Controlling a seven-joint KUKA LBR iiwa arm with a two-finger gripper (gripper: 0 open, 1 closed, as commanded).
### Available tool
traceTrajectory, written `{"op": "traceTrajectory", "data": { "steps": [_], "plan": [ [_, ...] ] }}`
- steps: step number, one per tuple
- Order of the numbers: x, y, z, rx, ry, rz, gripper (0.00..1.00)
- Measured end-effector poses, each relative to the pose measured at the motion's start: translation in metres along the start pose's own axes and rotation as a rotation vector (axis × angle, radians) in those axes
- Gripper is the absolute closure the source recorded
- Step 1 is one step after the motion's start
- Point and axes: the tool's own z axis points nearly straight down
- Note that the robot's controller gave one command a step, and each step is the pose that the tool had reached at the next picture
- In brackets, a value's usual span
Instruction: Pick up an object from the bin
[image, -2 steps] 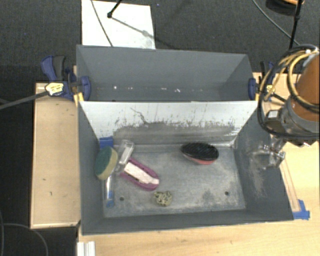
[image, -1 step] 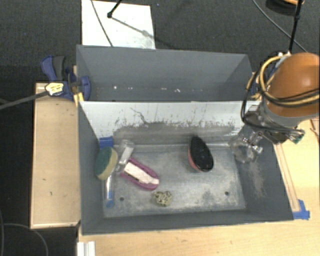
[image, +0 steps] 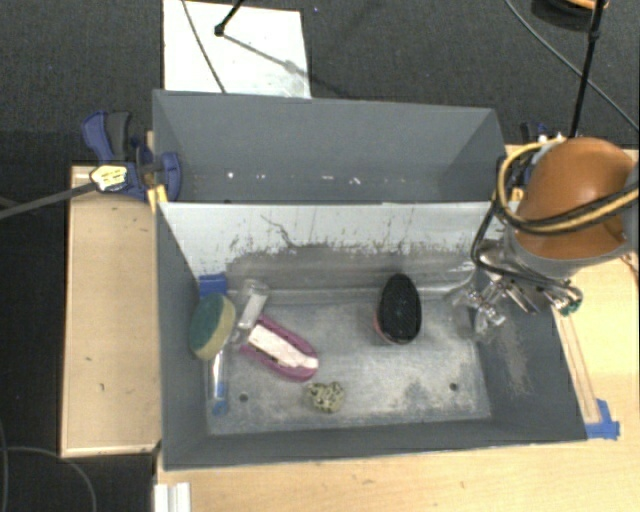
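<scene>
Scuffed matt grey metal bin (image: 330, 235); rough-bristled black brush (image: 399, 308)

No word, label, brand or number can be read anywhere, neither on the grey bin (image: 330, 150) nor on the arm's orange cover (image: 575, 195).

Lighting: moderate, even, from overhead. Small bright glints along the back wall of the bin (image: 330, 150). Shadows faint, soft-edged.
</scene>
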Motion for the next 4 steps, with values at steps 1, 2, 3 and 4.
{"op": "traceTrajectory", "data": {
  "steps": [1, 2, 3, 4],
  "plan": [
    [-0.001, -0.001, -0.002, 0.003, -0.002, 0.0, 0.0],
    [-0.053, 0.045, 0.033, 0.0, -0.002, 0.03, 0.0],
    [-0.069, 0.04, 0.071, 0.007, -0.015, -0.073, 0.0],
    [-0.067, 0.04, 0.071, 0.008, -0.01, -0.073, 1.0]
  ]
}}
